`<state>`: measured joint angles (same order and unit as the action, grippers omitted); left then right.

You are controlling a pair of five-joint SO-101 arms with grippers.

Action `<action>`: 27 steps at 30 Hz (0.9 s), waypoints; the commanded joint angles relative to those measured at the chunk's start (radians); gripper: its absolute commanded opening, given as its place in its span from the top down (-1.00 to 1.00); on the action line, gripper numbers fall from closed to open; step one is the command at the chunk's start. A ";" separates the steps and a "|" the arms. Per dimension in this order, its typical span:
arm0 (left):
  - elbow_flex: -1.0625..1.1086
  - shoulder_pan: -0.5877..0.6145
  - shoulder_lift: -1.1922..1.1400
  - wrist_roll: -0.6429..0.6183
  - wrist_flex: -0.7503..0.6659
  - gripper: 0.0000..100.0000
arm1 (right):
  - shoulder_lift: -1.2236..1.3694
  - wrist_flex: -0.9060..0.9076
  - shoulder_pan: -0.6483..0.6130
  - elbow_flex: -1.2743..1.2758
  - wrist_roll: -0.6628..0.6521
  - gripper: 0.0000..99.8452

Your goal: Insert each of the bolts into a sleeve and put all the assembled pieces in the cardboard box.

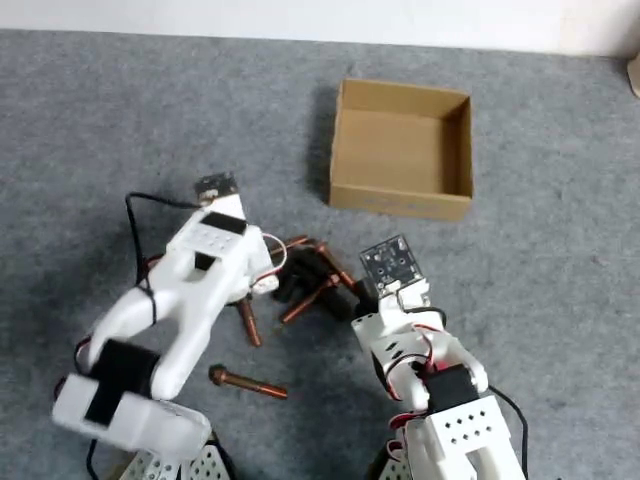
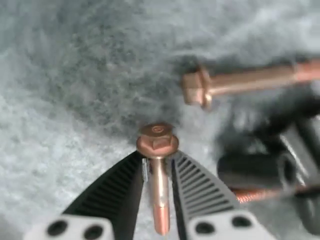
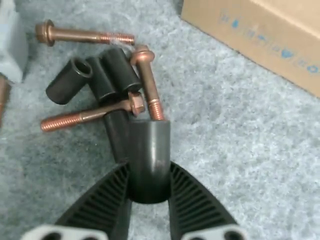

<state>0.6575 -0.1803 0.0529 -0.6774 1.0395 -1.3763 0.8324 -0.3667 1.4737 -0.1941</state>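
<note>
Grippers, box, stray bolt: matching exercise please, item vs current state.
Items:
1. left gripper
2. right gripper
3. cardboard box
4. stray bolt

States:
A. nothing inside
B. shut on black sleeve
C. lying loose on grey carpet, apart from the pile
D. shut on copper bolt

Pairs: 1-D, 2-B, 3-A, 4-C

Both arms reach forward and low, each gripper holding something.
Left arm [image 1: 190,290] extends from the near-left base with its wrist pitched down. The left gripper [image 2: 158,159] is clamped on a bolt [image 2: 157,144], shank between the jaws, head just past the tips. Right arm [image 1: 420,365] is folded shorter, wrist down. The right gripper [image 3: 148,172] pinches a sleeve [image 3: 148,145], which sticks out beyond the jaws.
</note>
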 commanded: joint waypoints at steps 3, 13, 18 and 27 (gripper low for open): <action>0.024 -0.018 0.266 0.100 0.009 0.99 | -0.016 -0.028 0.008 -0.005 0.003 0.99; 0.028 -0.101 0.585 0.259 -0.157 0.99 | -0.016 -0.166 -0.012 -0.005 0.011 0.99; 0.036 -0.104 0.680 0.259 -0.338 0.99 | -0.016 -0.363 -0.079 -0.005 0.011 0.99; 0.041 -0.104 0.881 0.209 -0.381 0.99 | -0.016 -0.575 -0.185 0.108 0.011 0.99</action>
<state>0.7020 -0.2616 0.8385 -0.4258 0.6897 -1.3748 0.3337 -0.5416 1.5520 -0.1941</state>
